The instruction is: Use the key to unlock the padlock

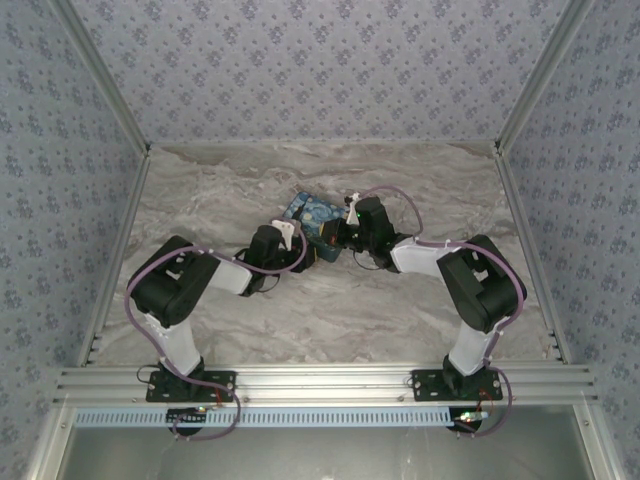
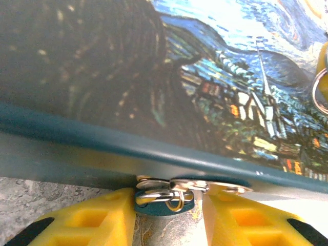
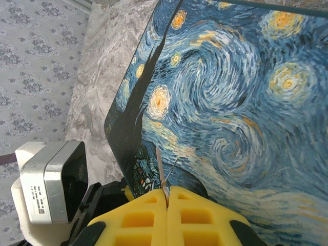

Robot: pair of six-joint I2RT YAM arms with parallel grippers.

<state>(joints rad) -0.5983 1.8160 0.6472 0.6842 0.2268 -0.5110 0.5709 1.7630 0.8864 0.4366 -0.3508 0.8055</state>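
The tiny teal padlock [image 2: 161,208] hangs by its metal shackle from the hasp on the front edge of the blue-and-yellow swirl-painted box [image 2: 128,77]. My left gripper [image 2: 170,199] is open with its yellow fingers on either side of the padlock. The left finger sits against the padlock body and the right finger stands a little clear of it. My right gripper [image 3: 167,190] is shut on the key [image 3: 161,166], whose thin metal blade sticks out over the box lid [image 3: 230,102]. A key ring [image 2: 319,91] shows at the right edge of the left wrist view.
The box [image 1: 305,212] lies mid-table on the marble-patterned top [image 1: 400,320], with the left gripper [image 1: 310,248] and right gripper [image 1: 337,233] meeting at its near side. Patterned walls and metal rails [image 1: 110,260] enclose the table. The left arm's wrist camera [image 3: 51,189] sits close beside the right fingers.
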